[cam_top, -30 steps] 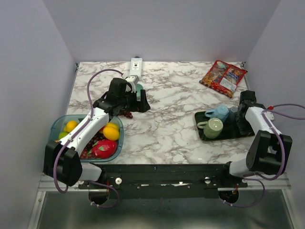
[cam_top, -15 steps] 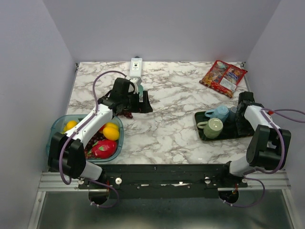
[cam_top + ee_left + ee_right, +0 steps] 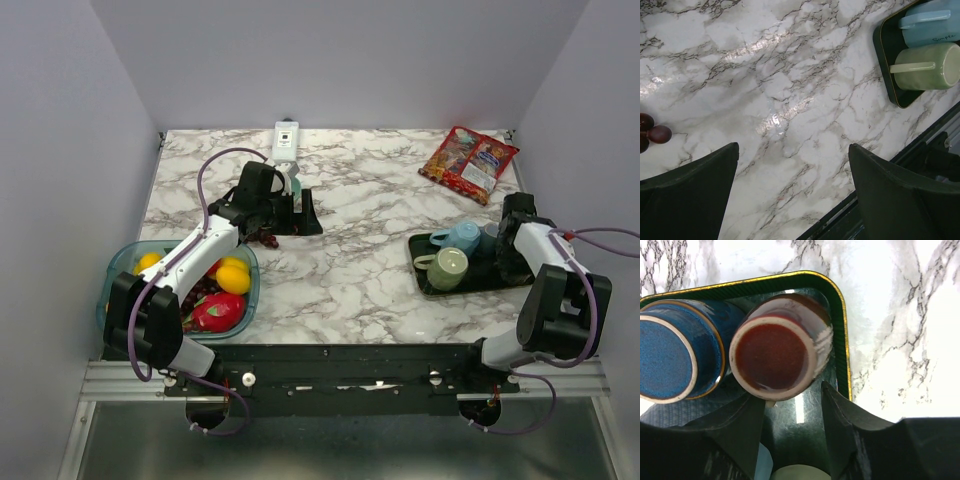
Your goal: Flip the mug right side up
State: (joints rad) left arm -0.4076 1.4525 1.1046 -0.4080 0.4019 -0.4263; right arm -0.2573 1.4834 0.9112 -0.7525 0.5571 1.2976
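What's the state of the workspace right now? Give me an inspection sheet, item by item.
Surface: marble table, no spills seen.
Job's things: red-brown mug and blue mug upside down in the tray; green mug upside down beside a light blue mug.
Clutter: fruit bowl, grapes, snack packet, white device.
Grippers: left claw open over bare marble; right claw closing at the red-brown mug's near side.
Cables: purple cable loops off each arm.
Surroundings: plain walls on three sides.

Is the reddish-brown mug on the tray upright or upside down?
Upside down, it seems: the reddish-brown mug shows a flat base with a pale foot ring facing up, no opening.
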